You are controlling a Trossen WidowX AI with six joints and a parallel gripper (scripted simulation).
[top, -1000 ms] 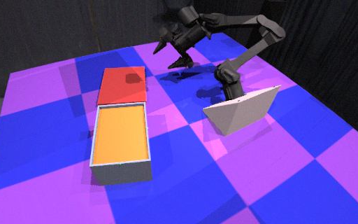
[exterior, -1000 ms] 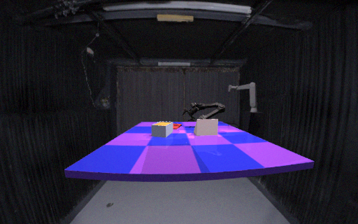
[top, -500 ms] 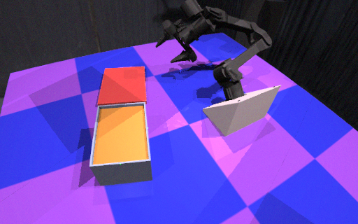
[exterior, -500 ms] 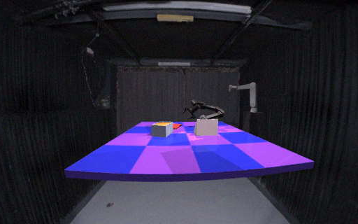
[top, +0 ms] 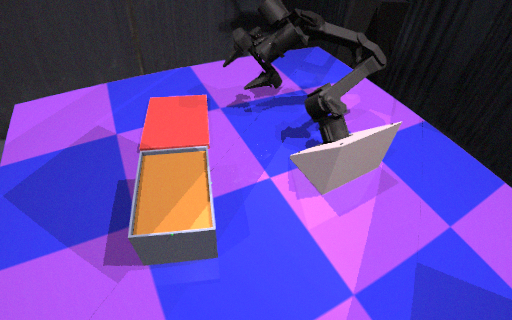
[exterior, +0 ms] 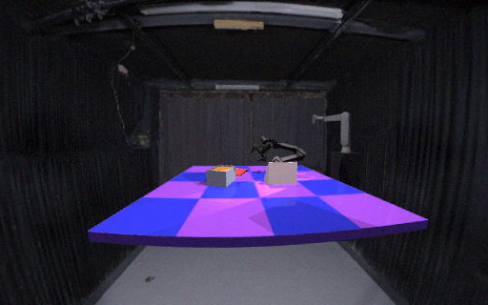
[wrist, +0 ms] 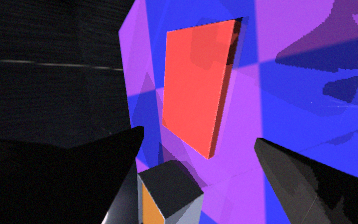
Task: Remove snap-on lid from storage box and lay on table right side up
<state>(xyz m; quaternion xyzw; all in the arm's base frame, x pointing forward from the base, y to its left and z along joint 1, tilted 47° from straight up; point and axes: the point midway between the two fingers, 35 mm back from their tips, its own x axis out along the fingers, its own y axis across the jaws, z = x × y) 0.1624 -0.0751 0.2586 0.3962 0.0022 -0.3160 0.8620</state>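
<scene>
The top view looks steeply down, at a slant, from fairly near, facing the open box (top: 179, 248) (exterior: 220, 177) (wrist: 172, 187) and, beyond it, the red lid (top: 176, 122) (exterior: 241, 172) (wrist: 195, 85). The exterior view faces the checkered surface (top: 252, 260) (exterior: 231, 216) (wrist: 232, 185) from well back and only slightly above. The wrist view looks down past the jaws, close to the lid. The top and wrist views share the lid and box.

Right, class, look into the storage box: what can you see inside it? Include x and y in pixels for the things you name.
Inside the open storage box (top: 179, 247) (exterior: 220, 177) (wrist: 192, 210) is a flat orange surface. Whatever may lie beneath that is covered, so it can't be told.
</scene>
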